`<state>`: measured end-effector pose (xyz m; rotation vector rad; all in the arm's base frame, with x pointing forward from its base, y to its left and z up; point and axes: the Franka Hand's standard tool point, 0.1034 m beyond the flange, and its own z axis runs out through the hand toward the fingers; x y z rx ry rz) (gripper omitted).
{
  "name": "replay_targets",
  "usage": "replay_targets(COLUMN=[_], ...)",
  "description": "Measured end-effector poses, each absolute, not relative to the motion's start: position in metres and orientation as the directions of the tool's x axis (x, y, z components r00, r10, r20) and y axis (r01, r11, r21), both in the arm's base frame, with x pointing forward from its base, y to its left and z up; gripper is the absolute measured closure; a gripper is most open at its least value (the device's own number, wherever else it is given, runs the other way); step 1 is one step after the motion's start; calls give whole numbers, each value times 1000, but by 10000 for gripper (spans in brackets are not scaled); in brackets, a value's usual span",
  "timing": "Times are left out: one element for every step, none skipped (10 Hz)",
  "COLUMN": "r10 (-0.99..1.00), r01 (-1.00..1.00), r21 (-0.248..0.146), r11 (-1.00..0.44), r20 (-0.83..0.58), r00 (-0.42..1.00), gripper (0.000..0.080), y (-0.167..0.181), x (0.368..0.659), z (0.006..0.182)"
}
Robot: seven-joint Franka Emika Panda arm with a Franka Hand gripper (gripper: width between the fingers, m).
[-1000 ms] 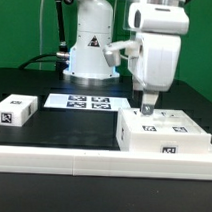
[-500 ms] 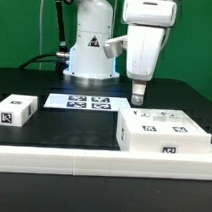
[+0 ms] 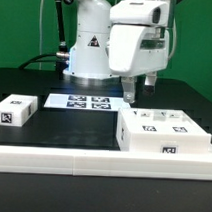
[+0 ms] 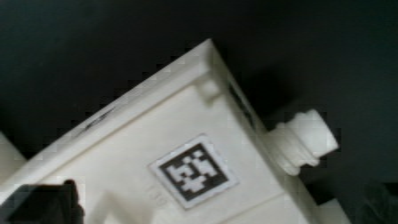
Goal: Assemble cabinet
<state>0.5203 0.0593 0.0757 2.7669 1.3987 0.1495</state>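
Note:
The cabinet (image 3: 163,133) is a blocky white box with marker tags, at the exterior view's right near the front rail. My gripper (image 3: 138,89) hangs open and empty above its far left corner, clear of it. In the wrist view the cabinet's white panel (image 4: 143,130) fills the frame's lower left, with a square tag (image 4: 192,168) and a small round knob (image 4: 306,140) at its edge. Two dark fingers show at the frame's border. A smaller white cabinet piece (image 3: 14,111) with a tag lies at the exterior view's left.
The marker board (image 3: 84,101) lies flat on the black table behind the parts. The white robot pedestal (image 3: 88,48) with a triangle sticker stands behind it. A white rail (image 3: 92,159) runs along the front.
My gripper has moved a little at the same height and turned. The cabinet and the small piece have not moved.

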Motion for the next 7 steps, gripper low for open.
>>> replay_targets(r10=[727, 615, 553, 490, 432, 338, 249], r01=[725, 615, 555, 492, 435, 342, 252], r21=[52, 27, 12, -3, -14, -26, -33], r11=[-687, -788, -832, -870, -901, -939, -967], r20=[75, 85, 89, 92, 92, 90, 82], r00=[683, 784, 828, 867, 897, 937, 965], gripper=[2, 2, 2, 2, 2, 2, 2], y=[61, 67, 71, 72, 73, 77, 86], x=[514, 510, 509, 509, 509, 507, 503], z=[72, 70, 69, 69, 69, 69, 68])
